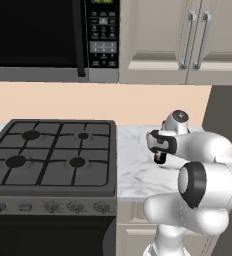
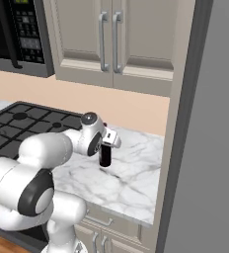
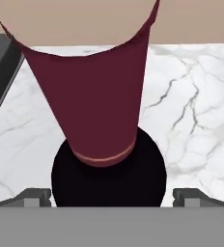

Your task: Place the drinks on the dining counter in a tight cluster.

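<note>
Dark glass wine bottle with maroon foil neck (image 3: pixel 102 125) stands mid-frame on the white marble bench (image 3: pixel 191 111), the tool (image 3: pixel 109 195) spread wide around it. Probably heavy, slick, breakable; I'd grab the neck low.

Lighting: even, diffuse and moderately bright in all three rendered views; no single light source can be made out. No hard cast shadows; only a faint soft darkening at the foot of the dark wine bottle with maroon neck foil (image 2: pixel 105 155) on the short white, grey-veined marble worktop (image 2: pixel 131 173).

Glare: a mild sheen on the white robot arm with dark joints (image 1: pixel 208 165); none on the black gas stove top (image 1: pixel 50 155), which reads flat and matt.

Sharpness: base views soft and low in resolution, edges slightly jagged. Hand view: bottle neck (image 3: pixel 92 101) very near the lens, strongly flared by perspective, its top cut off by the frame.

Blur: no motion blur.
</note>
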Controlling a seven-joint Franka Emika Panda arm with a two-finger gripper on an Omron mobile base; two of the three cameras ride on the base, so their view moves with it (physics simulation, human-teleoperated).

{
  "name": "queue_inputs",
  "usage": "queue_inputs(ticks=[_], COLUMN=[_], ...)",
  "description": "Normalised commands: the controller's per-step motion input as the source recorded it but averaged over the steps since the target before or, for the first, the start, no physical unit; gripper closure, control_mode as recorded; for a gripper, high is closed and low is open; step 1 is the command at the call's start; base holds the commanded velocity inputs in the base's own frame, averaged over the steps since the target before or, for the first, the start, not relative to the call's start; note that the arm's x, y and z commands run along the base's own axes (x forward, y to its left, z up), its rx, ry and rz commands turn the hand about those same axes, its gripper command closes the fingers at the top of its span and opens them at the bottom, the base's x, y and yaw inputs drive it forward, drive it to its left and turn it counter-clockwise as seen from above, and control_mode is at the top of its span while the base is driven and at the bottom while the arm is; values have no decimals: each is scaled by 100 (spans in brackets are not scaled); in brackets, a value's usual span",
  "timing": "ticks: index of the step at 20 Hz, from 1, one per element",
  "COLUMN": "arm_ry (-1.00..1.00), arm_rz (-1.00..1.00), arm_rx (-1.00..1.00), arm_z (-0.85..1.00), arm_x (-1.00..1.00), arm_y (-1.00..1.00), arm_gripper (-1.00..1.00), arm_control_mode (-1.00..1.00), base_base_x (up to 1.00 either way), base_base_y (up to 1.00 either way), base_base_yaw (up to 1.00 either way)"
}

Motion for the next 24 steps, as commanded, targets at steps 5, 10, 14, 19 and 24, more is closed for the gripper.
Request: queue_inputs(ticks=[5, 10, 14, 19, 24], arm_ry=[-4, -4, -5, -3, 0], arm_rz=[0, 0, 0, 0, 0], arm_rx=[0, 1, 3, 1, 0], arm_z=[-10, -9, -9, 17, 37], arm_x=[3, -2, -9, -28, -39], arm_y=[-1, -5, -13, -1, 1], arm_gripper=[100, 100, 100, 100, 100], arm_control_mode=[-100, -100, -100, -100, -100], base_base_x=[0, 0, 0, 0, 0], base_base_y=[0, 0, 0, 0, 0], base_base_yaw=[0, 0, 0, 0, 0])
